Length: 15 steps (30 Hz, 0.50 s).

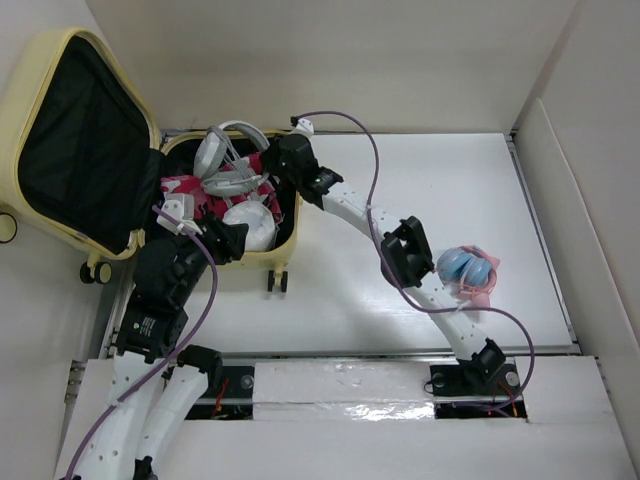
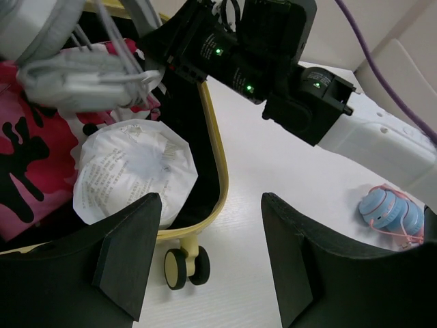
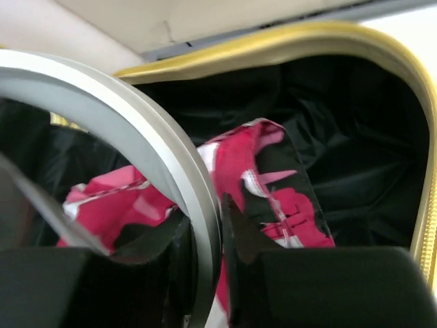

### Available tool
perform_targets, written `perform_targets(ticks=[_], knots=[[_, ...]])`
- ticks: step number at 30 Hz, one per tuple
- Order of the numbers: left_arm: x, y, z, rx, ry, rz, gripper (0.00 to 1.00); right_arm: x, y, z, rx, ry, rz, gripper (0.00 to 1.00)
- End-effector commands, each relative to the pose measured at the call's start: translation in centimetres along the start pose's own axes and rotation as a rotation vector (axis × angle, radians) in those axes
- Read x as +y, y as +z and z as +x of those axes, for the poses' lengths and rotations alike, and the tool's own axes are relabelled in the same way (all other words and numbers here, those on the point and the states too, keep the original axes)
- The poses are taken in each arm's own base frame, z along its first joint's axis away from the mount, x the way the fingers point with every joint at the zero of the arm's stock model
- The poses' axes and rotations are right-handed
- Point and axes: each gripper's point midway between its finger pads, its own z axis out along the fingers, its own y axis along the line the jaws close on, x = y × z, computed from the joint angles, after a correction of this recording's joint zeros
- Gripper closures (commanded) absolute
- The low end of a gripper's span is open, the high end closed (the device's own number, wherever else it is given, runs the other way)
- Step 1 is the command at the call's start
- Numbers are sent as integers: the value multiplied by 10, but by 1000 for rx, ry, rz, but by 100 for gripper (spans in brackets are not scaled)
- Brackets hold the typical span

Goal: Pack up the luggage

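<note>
Luggage [image 1: 85, 150] lengthwise near-far, wheels [image 1: 277, 281] nearward

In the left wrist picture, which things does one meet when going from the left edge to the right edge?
Pink-and-black garment, white crinkled packet, wheels of the luggage, blue round item with a pink cord. The grey headphones overlap the first two, so they are left out.

White matte surface [image 1: 450, 200], plain off-white back wall [image 1: 350, 60], angled white side panel [image 1: 575, 200] on the right, metal rail [image 1: 340, 355] along the near edge, soft even light, faint shadows
</note>
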Motion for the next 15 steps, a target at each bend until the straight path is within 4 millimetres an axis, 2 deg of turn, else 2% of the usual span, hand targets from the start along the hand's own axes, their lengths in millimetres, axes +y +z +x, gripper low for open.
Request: perform_targets(ticks=[1, 2, 3, 4, 5, 7, 8, 9, 10, 11, 12, 13, 14, 15], knots=[[-9, -4, -20, -74, -3, 31, 43, 70, -19, -80, -221, 140, -166, 63], [-9, -4, -20, -74, -3, 31, 43, 70, -21, -81, -220, 126, -163, 55], [-10, -4, -21, -74, -1, 33, 43, 62, -20, -73, -206, 109, -142, 49], [-10, -3, -19, -68, -2, 34, 43, 62, -22, -74, -202, 85, -143, 38], [-10, -3, -19, -66, -2, 36, 43, 72, -31, -86, -216, 76, -163, 33], [-11, -4, -19, -67, -1, 42, 43, 72, -37, -86, -199, 23, -160, 27], [-11, -3, -19, -66, -1, 40, 43, 83, -51, -104, -219, 6, -179, 27], [-10, -3, -19, -67, -2, 37, 43, 86, -58, -112, -232, -25, -182, 27], [-10, -3, -19, -66, -2, 35, 43, 76, -59, -100, -202, -44, -158, 27], [-10, -4, -19, -66, 0, 35, 43, 70, -65, -110, -212, -54, -150, 27], [-10, -4, -19, -70, 0, 34, 43, 87, -91, -145, -271, -48, -195, 27], [-10, -6, -21, -77, 0, 37, 43, 60, -92, -125, -226, -75, -147, 32], [-10, -7, -22, -81, 0, 36, 43, 52, -103, -131, -235, -88, -135, 41], [-10, -7, -21, -80, 0, 34, 43, 35, -114, -149, -286, -87, -106, 52]])
